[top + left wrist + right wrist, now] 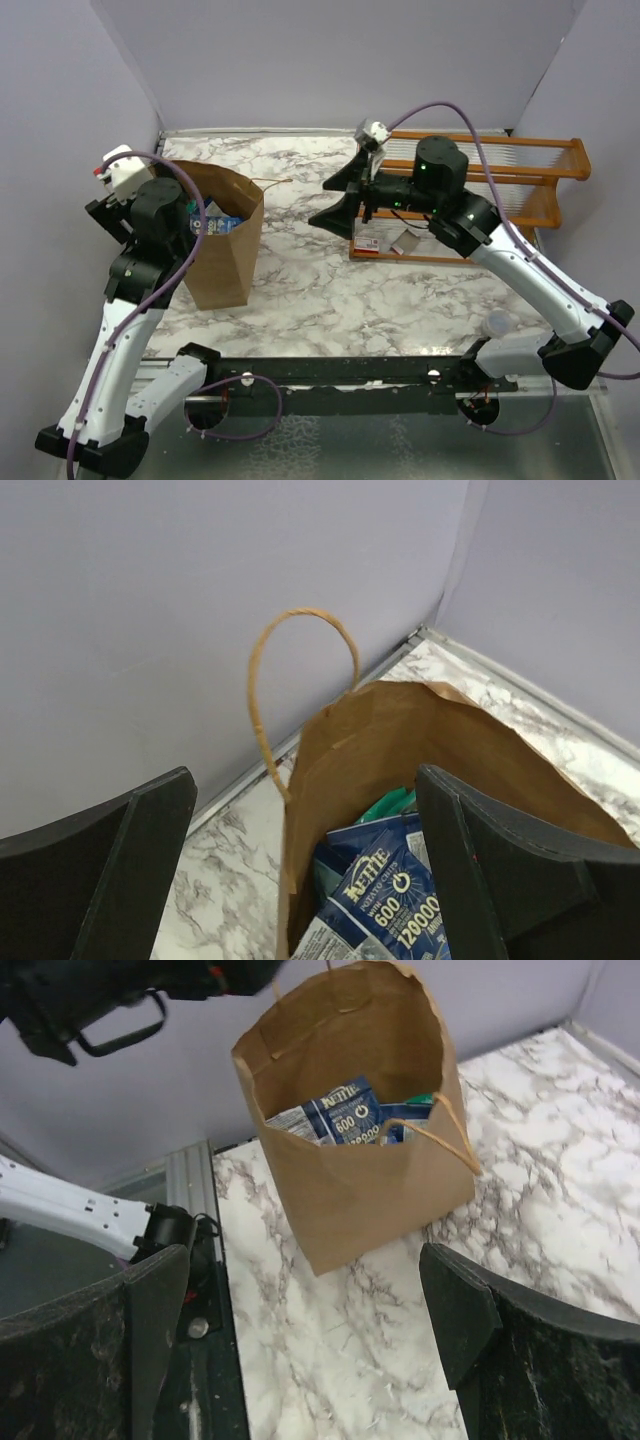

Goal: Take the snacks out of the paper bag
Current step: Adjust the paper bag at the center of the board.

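Left gripper (305, 800) — agape beside paper bag (400, 730)

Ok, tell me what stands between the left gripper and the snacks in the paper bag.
The bag's left wall and loop handle do. The left gripper is open beside the paper bag, and the blue Kettle chip packet lies uncovered on top. The bag's left rim and loop handle stand in front of the gripper.
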Available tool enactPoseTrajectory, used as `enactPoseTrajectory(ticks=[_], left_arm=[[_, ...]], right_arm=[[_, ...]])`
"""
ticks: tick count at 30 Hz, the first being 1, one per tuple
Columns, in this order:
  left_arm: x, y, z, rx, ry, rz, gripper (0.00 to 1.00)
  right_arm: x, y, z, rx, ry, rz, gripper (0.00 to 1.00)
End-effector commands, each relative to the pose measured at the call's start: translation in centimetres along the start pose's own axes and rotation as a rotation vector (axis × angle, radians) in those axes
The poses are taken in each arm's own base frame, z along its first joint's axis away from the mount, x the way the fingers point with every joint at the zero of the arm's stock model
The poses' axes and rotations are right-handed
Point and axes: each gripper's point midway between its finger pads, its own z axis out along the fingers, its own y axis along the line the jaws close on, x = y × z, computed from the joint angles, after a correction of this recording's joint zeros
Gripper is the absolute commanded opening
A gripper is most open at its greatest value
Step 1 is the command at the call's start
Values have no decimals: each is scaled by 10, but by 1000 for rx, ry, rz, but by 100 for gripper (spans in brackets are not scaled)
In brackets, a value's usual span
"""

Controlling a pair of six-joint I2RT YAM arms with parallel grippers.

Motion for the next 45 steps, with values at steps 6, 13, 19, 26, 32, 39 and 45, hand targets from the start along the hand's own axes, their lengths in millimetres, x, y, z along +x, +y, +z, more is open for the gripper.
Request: enactPoseTrajectory(ticks=[6,13,19,26,32,39,45], left_arm=[[-8,-28,-1,115,12,-96,92],[-34,-21,-9,136,-18,-73,92],[-63,-37,-15,220,3,-64,96],[-45,-64,-14,288,107,-40,96],[-33,-61,-13,282,85,-70,94],[-24,-63,-11,276,92,-103,93],[-18,-71,-10,275,126,-155,95]], right_arm=[[-9,-38,56,78,-5,-647,91],[-14,-44,80,2,-68,-1041,80],[4,-63,113,-66,12,-1141,66],[7,-62,115,-46,-55,-1126,36],[-3,-69,88,78,-80,-1039,2],[5,-66,49,70,-110,-1033,1],[28,-73,28,59,-46,-1003,1]])
